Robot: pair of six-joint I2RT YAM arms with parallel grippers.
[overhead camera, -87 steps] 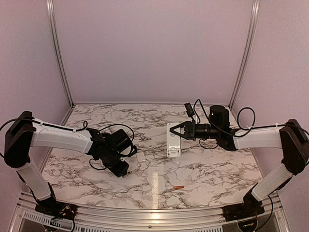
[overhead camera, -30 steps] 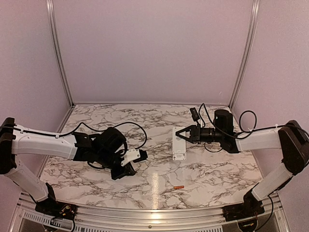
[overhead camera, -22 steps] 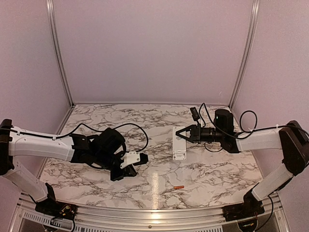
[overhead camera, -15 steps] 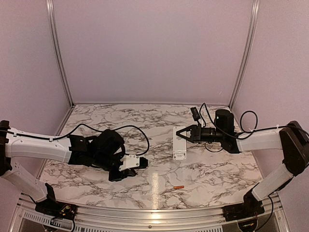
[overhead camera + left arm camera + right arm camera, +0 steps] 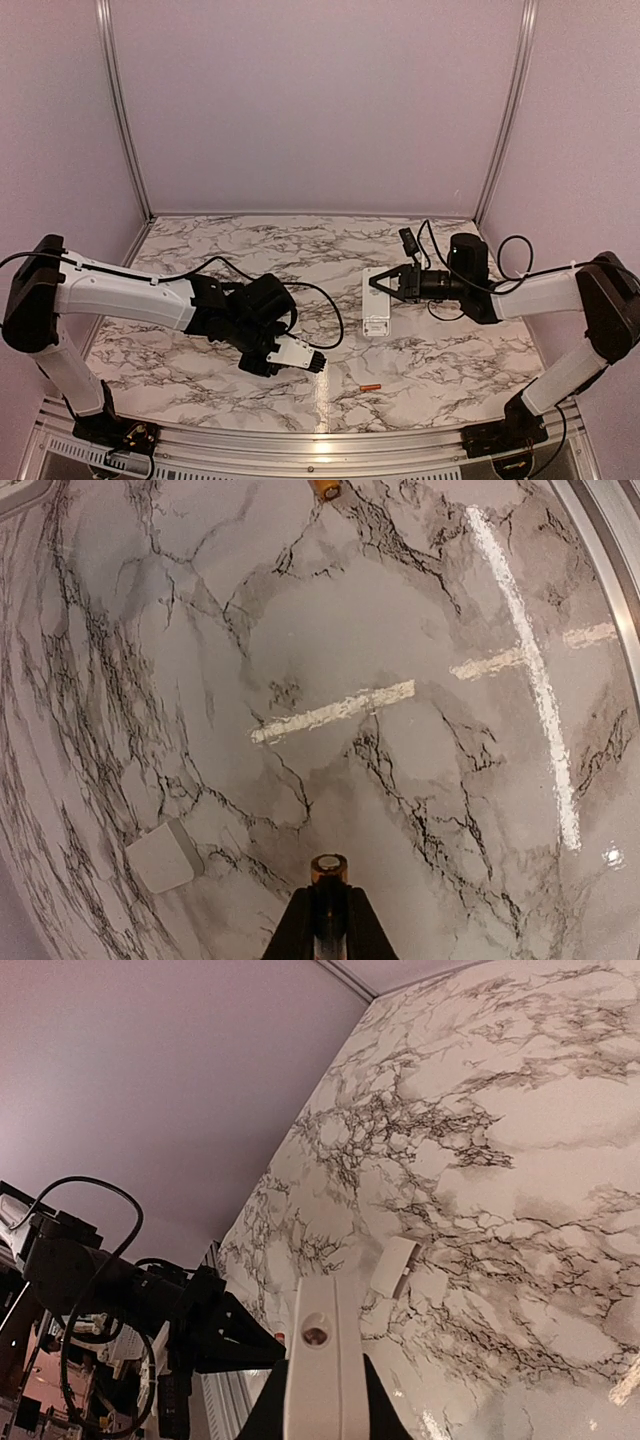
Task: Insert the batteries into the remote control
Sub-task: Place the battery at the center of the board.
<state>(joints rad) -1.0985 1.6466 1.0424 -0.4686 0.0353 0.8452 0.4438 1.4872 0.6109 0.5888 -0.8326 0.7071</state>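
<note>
My left gripper [image 5: 313, 362] hangs low over the near middle of the table, shut on the gold battery [image 5: 329, 869], whose end sticks out past the fingertips [image 5: 297, 920]. The orange-red battery [image 5: 371, 387] lies on the marble to its right, and also shows at the top edge of the left wrist view [image 5: 326, 488]. My right gripper [image 5: 385, 283] is shut on the white remote control [image 5: 377, 303] and holds it well above the table, right of centre. In the right wrist view the remote sticks up from the bottom centre.
A small white battery cover [image 5: 160, 855] lies loose on the marble near the left gripper, also in the right wrist view [image 5: 395, 1267]. The metal table rail [image 5: 320, 440] runs along the near edge. Purple walls enclose the back and sides.
My left gripper has swung right and toward the near edge with the gold battery in it. My right gripper has shifted slightly right, still holding the remote.
</note>
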